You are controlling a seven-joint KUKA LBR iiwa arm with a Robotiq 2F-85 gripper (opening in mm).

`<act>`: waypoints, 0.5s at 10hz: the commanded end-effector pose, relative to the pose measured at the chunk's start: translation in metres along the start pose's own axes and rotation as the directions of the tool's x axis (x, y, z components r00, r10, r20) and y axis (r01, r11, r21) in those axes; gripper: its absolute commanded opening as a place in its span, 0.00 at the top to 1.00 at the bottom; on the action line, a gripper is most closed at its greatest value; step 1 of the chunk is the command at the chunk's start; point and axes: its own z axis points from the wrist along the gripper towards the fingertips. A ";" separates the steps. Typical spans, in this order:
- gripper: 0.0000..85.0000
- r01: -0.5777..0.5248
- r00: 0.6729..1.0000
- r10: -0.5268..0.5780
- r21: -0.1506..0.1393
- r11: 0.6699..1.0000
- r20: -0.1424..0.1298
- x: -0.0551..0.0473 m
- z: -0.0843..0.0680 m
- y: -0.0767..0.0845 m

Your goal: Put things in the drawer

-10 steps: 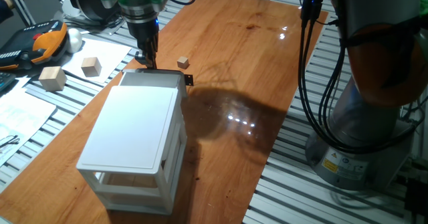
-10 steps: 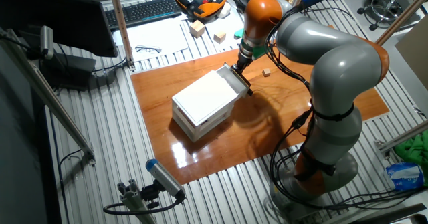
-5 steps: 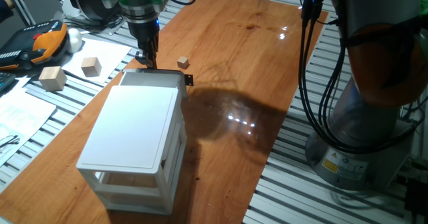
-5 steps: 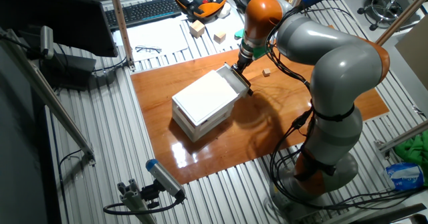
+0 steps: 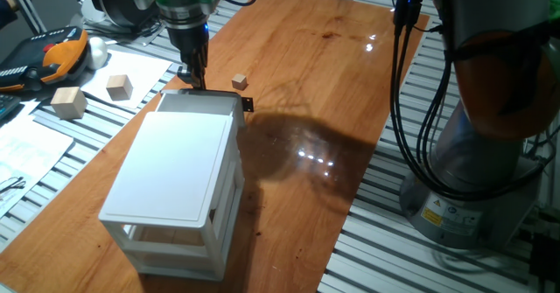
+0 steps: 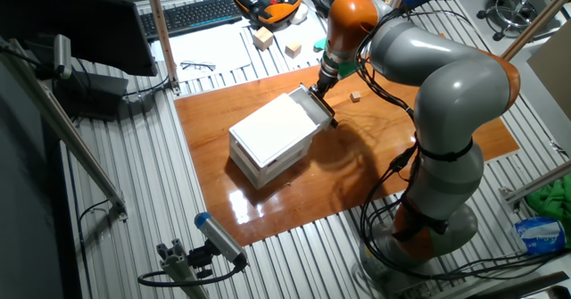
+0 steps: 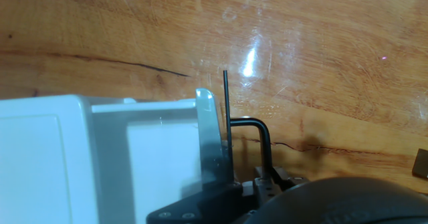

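Here, one tiny cube (image 5: pixel 239 82) on the table, one drawer (image 5: pixel 203 104) slightly open, tool (image 5: pixel 194 79) at its edge, grip seemingly narrow, unclear.

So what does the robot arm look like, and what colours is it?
The big rounded silver-grey robot arm has orange rings at its joints, with black cables hanging beside it. Its end effector has thin dark fingers under a ridged metal wrist, with a green part above.

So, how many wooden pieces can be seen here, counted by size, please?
Tiny light-tan cube: 1, on the wooden board by the drawer
Larger pale wooden blocks: 2, off the board
Total: 3
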 end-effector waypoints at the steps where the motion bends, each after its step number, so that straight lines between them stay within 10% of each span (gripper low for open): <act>1: 1.00 0.000 1.000 0.000 0.000 1.000 0.000 0.000 0.000 0.000; 5: 1.00 0.003 1.000 -0.003 0.002 1.000 -0.007 0.000 0.000 0.000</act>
